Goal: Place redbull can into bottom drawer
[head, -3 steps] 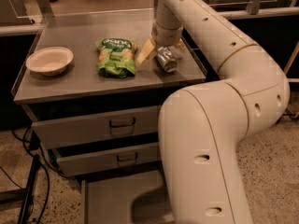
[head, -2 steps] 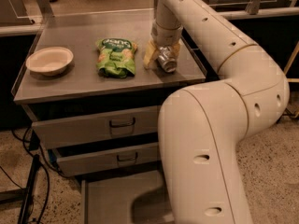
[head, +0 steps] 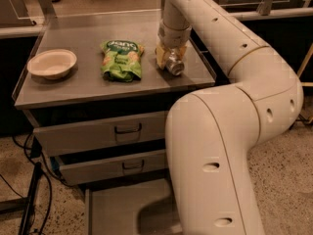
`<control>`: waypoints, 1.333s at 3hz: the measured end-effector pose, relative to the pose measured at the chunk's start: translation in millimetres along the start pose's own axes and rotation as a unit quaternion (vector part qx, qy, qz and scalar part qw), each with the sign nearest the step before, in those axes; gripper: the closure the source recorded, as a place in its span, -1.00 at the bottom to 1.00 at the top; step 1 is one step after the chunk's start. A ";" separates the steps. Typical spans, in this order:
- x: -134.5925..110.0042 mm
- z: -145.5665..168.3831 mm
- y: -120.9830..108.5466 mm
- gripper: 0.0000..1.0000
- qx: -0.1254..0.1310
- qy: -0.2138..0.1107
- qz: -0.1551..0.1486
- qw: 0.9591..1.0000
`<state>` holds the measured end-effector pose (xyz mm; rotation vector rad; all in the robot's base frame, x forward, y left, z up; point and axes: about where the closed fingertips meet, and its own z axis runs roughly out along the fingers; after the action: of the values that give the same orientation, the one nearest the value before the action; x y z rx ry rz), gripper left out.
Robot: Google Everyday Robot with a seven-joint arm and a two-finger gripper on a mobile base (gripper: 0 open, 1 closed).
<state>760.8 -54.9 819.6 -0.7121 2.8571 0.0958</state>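
Grasp step. Gripper (head: 168,58) sits on the redbull can (head: 174,65), which lies on the cabinet top (head: 73,89) at 3 o'clock of the green snack bag (head: 121,60) (grip state: cannot tell). Next move likely needs a lift, then a descent toward 6 o'clock into the open bottom drawer (head: 112,209).

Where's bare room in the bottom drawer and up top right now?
The bottom drawer floor is bare at picture left; the arm covers the rest. On the cabinet top, bare strips lie between bowl and green bag, and behind them. Crowded: the end effector sits at the redbull can, beside the bag.
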 end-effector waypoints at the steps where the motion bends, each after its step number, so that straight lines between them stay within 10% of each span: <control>1: 0.0 0.0 0.0 0.98 0.000 0.000 0.000 1.000; 4: 8.1 -49.2 17.0 1.00 -0.023 -0.038 -0.039 0.998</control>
<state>737.3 -49.0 866.4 -0.8093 2.7600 0.1746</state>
